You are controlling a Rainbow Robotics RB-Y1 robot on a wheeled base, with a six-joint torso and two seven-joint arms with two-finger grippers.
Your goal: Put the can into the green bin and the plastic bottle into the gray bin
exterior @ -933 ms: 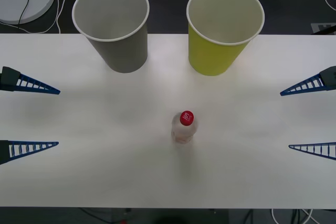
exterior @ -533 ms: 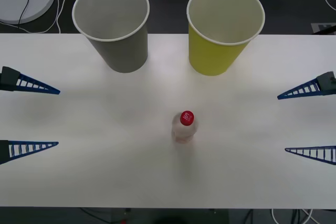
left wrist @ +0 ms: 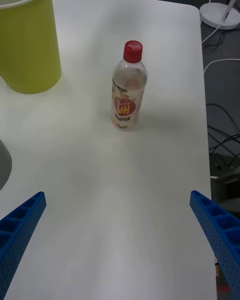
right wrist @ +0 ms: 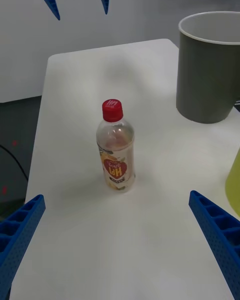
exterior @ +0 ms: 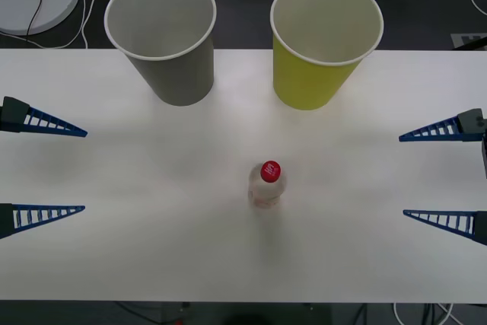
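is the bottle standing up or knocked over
Upright: the plastic bottle stands on its base on the table, red cap on top.

One plastic bottle (exterior: 265,185) stands at the table's (exterior: 137,256) centre. Two bins sit beyond it: one gray bin (exterior: 163,34) at eleven o'clock, one green bin (exterior: 323,39) at one o'clock. One table bears all three.

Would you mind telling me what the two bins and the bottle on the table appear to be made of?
The gray bin and the green bin look like matte paper cups: white insides and rolled white rims. The plastic bottle seems clear, glossy plastic, see-through above its printed label, with a red screw cap that is likely plastic too. Both the left gripper and the right gripper are open, touching nothing.
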